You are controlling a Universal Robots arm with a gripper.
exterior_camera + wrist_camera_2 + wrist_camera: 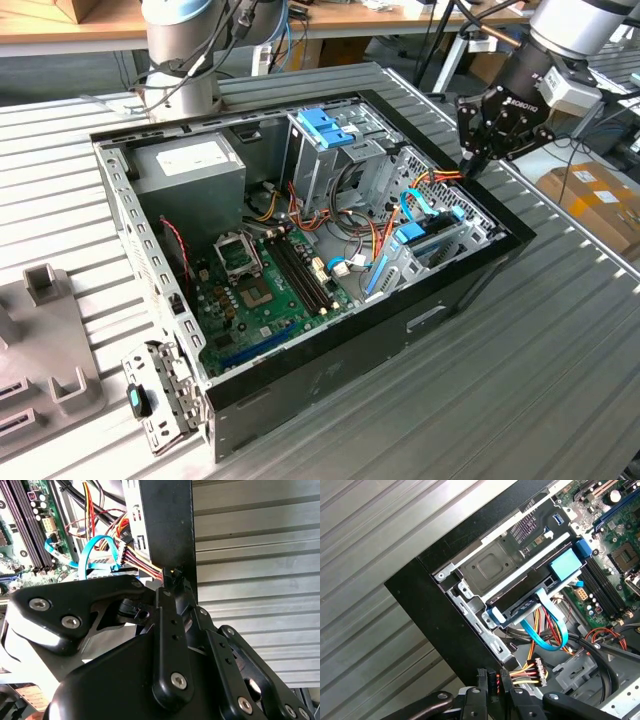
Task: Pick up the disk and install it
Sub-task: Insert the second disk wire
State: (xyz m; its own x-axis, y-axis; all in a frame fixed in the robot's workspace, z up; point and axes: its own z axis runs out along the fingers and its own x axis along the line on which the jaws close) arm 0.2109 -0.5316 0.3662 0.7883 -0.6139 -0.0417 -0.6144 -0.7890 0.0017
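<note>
1. Setup: open computer case [330, 330] lying on its side on a ribbed metal table [540, 380]. Circuit board [255, 290] sits toward the near-left of the exterior view and the power supply [190, 165] at the far left.
2. Disk [432, 238] location: inside the case, resting in the metal drive bay [470, 240] at the exterior view's right. Its light-blue rails run along its sides. In the first wrist view the disk [540, 587] lies under the bay's stamped plate, one rail end poking out at the bay mouth. A flat blue cable [547, 630] curls away from it.
3. Gripper [470, 165]: hangs over the far-right corner of the case, tilted down toward the wires. It is near the disk but apart from it.
4. Gripper state: in both wrist views the fingertips [492, 676] look nearly closed, and I see wires pinched between them. They appear to grip the red, yellow and black wire bundle [530, 672] at the case wall. Second wrist view agrees: gripper [172, 582] tips close on the wires at the black case edge.
5. Step in hand (judgement): disk appears seated in its bay, not carried, so the work stands at the seating end of the task.
6. Needs (judgement): any motion here calls for clearance from the loose wires and the blue cable, and care not to snag the case rim.
</note>
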